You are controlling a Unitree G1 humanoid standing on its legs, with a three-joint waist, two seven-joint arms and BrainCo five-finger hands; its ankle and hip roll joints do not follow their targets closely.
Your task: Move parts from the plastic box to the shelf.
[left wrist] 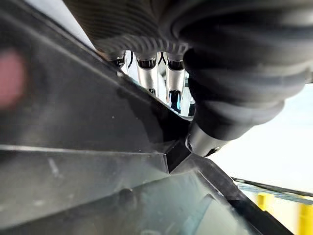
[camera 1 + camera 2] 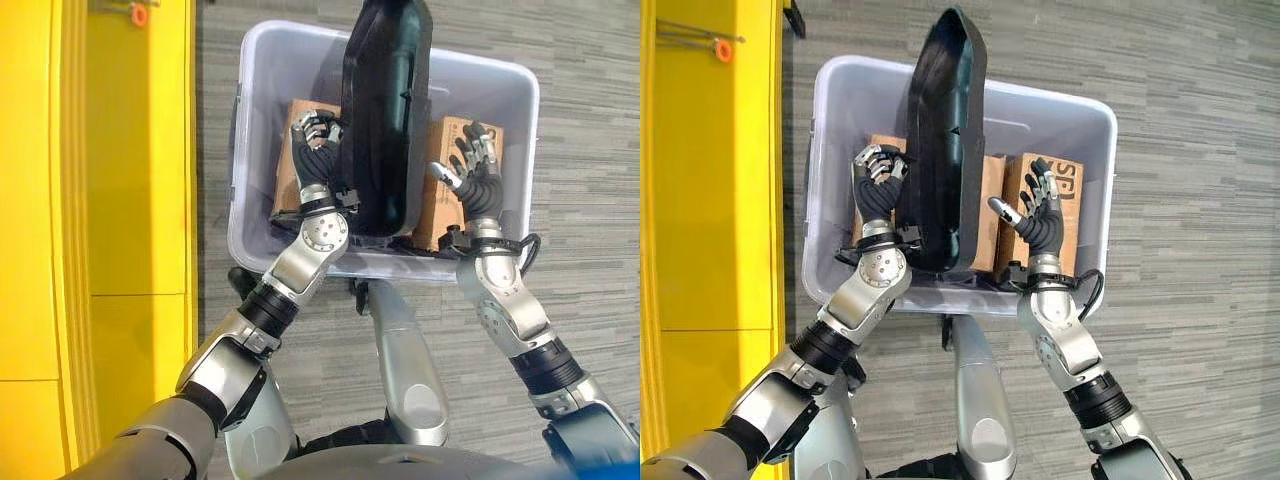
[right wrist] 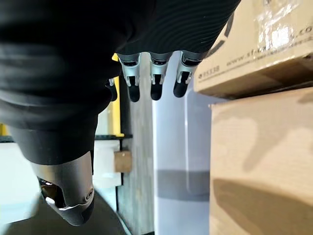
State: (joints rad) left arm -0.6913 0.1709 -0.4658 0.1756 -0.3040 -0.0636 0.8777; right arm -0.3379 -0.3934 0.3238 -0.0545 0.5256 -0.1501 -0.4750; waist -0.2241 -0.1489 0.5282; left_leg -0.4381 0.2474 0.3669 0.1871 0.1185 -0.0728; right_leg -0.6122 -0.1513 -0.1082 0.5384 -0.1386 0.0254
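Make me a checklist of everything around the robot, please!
Surface: grey plank floor.
Job's things: long black part held up by the left hand above the plastic box; cardboard boxes inside it.
Clutter: nothing seen.
Hands: left hand gripping the black part's side; right hand open, apart from the part, by a cardboard box.
Cables: black cable looping out beside the right wrist.
Surroundings: yellow shelf on the robot's left.
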